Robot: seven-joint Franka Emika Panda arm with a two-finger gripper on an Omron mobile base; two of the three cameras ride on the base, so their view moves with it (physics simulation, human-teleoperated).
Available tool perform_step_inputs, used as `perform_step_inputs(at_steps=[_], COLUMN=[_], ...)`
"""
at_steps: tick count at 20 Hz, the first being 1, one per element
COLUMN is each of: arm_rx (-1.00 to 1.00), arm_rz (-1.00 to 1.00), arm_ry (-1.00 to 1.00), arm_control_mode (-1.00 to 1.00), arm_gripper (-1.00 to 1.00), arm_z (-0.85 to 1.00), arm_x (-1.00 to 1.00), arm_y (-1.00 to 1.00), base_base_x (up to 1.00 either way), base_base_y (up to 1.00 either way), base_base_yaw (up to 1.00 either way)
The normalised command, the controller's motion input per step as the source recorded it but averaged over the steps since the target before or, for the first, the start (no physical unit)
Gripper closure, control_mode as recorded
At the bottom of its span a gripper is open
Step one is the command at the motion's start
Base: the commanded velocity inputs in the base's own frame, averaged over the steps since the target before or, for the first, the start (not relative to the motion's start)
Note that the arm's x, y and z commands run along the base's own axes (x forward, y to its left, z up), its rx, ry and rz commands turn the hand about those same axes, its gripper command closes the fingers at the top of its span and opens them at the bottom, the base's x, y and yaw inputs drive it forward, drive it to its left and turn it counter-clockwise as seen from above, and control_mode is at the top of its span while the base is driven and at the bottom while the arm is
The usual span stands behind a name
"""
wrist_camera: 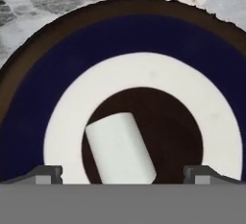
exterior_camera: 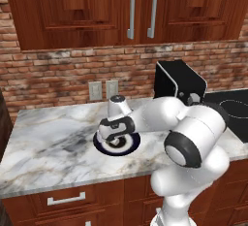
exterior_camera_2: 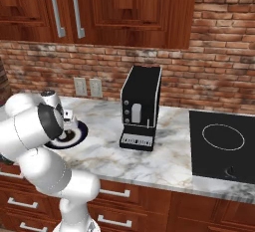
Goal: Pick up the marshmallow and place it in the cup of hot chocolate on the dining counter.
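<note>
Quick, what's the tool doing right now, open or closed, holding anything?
Tool: open, holding nothing, fingertips either side of the marshmallow on the plate.

1. Marble counter (exterior_camera: 43,142) below a brick wall (exterior_camera: 48,74), with wooden cabinets (exterior_camera: 97,7) above.
2. Dark-blue plate (exterior_camera: 104,148) with white ring lies on the counter.
3. Gripper (exterior_camera: 116,135) hangs directly over the plate; fingers visible.
4. Black coffee machine (exterior_camera: 177,79) stands behind the arm.
</note>
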Motion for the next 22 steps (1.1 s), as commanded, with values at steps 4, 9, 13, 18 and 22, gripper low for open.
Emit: perform_step_inputs(at_steps=[4,9,13,18,22], arm_rx=[0.00,0.00,0.00,0.00,0.00], arm_rz=[0.00,0.00,0.00,0.00,0.00], arm_ry=[0.00,0.00,-0.05,-0.07,-0.23], arm_control_mode=[-1.00,-1.00,-1.00,-1.00,-1.00], arm_gripper=[-1.00,1.00,1.00,1.00,1.00], arm_z=[-0.19,-0.33,-0.06,0.00,0.29], arm_x=[0.14,0.11,0.00,-0.04,-0.42], arm_y=[0.05,0.12,0.01,0.08,0.13], base_base_x=[0.00,0.00,0.00,0.00,0.00], base_base_y=[0.00,0.00,0.00,0.00,0.00], base_base_yaw=[0.00,0.00,0.00,0.00,0.00])
